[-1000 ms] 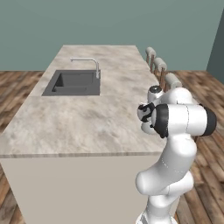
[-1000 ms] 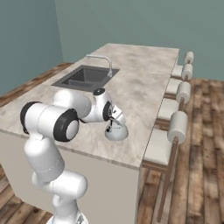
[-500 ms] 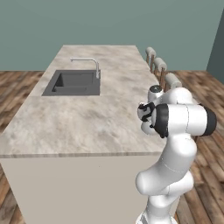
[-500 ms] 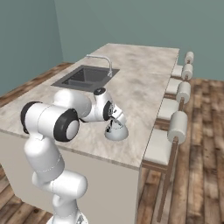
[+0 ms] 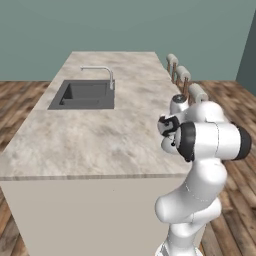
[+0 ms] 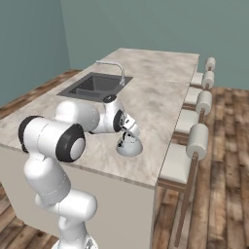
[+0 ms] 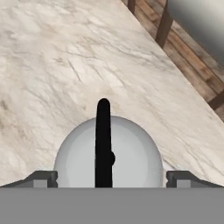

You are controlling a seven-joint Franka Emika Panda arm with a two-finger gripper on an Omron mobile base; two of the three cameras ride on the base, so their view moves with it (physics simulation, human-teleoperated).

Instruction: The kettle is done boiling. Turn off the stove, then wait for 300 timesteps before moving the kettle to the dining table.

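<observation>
End effector [image 7: 109,177]: jaws spread wide, one fingertip [image 7: 43,178] either side of the kettle dome and clear of it; nothing held. A second ago the jaws stood narrower, so the grip on the kettle has just been let go.

Kettle [image 6: 129,146]: squat silver-grey dome, thin dark handle [image 7: 103,144] running from 12 to 6 o'clock across its top in the hand view. Upright on the marbled top, directly beneath the end effector. Judged: placement on the dining table is done or all but done; only the withdrawal of the arm remains.

Dining table [image 5: 75,140] (bench): long beige marbled top. Kettle sits toward its stool-side edge, near but not on it; from the kettle in the right base view, that edge lies at about 3 o'clock.

Sink [image 5: 84,95] with chrome tap [image 5: 102,75]: inset, well apart from the kettle, at about 10 o'clock from it in the right base view.

Stools [image 6: 197,141]: a row beside the bench edge, below top level.

Open room: bare marble around the kettle; straight up looks unobstructed for retreat.
</observation>
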